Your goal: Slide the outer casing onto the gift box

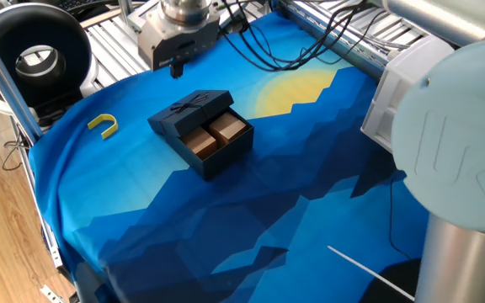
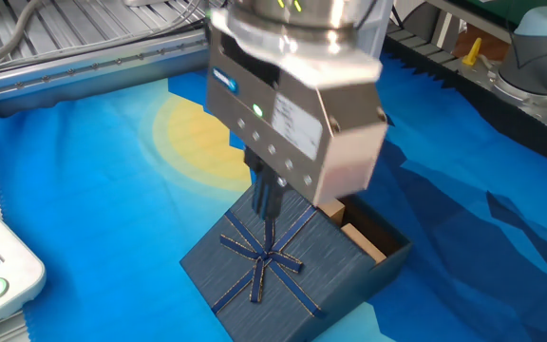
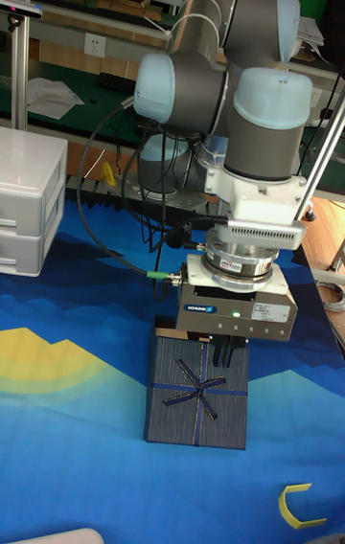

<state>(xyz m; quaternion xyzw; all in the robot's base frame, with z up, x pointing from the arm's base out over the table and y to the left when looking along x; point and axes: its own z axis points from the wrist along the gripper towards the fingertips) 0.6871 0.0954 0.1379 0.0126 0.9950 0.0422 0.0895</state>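
The outer casing (image 1: pixel 189 109), dark navy with a thin ribbon bow, sits partly over the gift box (image 1: pixel 222 141), a navy tray on the blue cloth. Two tan blocks (image 1: pixel 215 135) show at the tray's uncovered end. From the other side the bow-topped casing (image 2: pixel 264 266) fills the foreground, with the tan blocks (image 2: pixel 364 237) beyond it. My gripper (image 1: pixel 175 67) hangs above the casing. Its dark fingers (image 2: pixel 269 195) are close together with nothing between them. The tall view shows the gripper's fingers over the casing (image 3: pixel 196 391).
A yellow U-shaped piece (image 1: pixel 103 125) lies on the cloth left of the box. A white drawer unit (image 1: pixel 419 109) stands at the right edge. A black round device (image 1: pixel 36 55) sits off the table's back left. Black cables (image 1: pixel 276 50) trail over the cloth's far side.
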